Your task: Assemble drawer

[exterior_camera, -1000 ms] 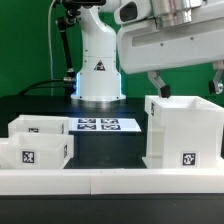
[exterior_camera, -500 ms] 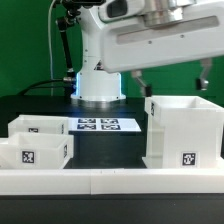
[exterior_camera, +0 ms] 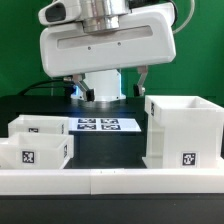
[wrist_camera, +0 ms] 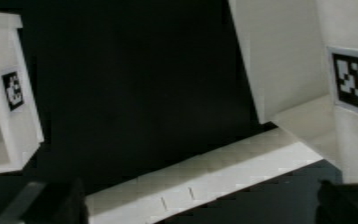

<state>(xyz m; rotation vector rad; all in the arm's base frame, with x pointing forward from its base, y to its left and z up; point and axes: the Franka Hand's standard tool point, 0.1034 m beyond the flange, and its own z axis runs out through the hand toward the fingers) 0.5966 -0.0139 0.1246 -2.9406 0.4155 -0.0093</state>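
The drawer's tall white casing (exterior_camera: 183, 130) stands at the exterior view's right, with a small tag low on its front. Two shallow white trays (exterior_camera: 42, 126) (exterior_camera: 35, 152) sit at the left, each with a tag. My gripper (exterior_camera: 110, 85) hangs open and empty above the middle of the table, between trays and casing, touching nothing. In the wrist view the fingertips (wrist_camera: 23, 200) show at the frame's edge. The casing (wrist_camera: 318, 60) is on one side and a tray (wrist_camera: 2, 90) on the other.
The marker board (exterior_camera: 100, 125) lies flat behind the trays. A long low white rail (exterior_camera: 110, 181) runs along the table's front edge and crosses the wrist view (wrist_camera: 211, 170). The robot base (exterior_camera: 100, 88) stands at the back in front of a green wall.
My gripper has moved toward the exterior view's left, from above the casing to over the middle of the table. The casing and trays have not moved.
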